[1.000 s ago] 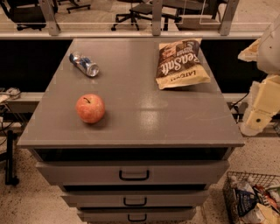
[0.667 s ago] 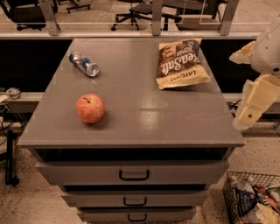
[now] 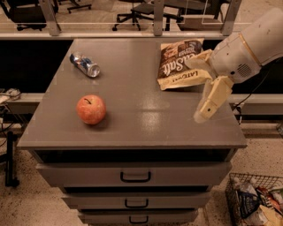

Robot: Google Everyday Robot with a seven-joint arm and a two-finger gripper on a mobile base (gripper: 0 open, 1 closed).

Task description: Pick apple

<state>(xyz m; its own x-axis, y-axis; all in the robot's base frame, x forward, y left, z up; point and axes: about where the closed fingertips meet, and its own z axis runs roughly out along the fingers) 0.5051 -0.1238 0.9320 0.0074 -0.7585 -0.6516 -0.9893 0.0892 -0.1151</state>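
While gripper (image 3: 200, 90) hovers over cabinet (image 3: 146, 119), one apple (image 3: 91, 109)

We see a dim, warm, brownish scene. Light falls from above and leaves a pale shiny patch near the middle of the worktop (image 3: 132, 79). The apple (image 3: 91, 109) has a small dark shadow under it. The hand (image 3: 196, 88), fingers apart, glows bright over the right edge.

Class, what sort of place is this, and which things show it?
Probably an office: black wheeled desk chairs stand behind a grey metal drawer cabinet. The robot's pale claw hangs above its top, well apart from the round red-orange apple.
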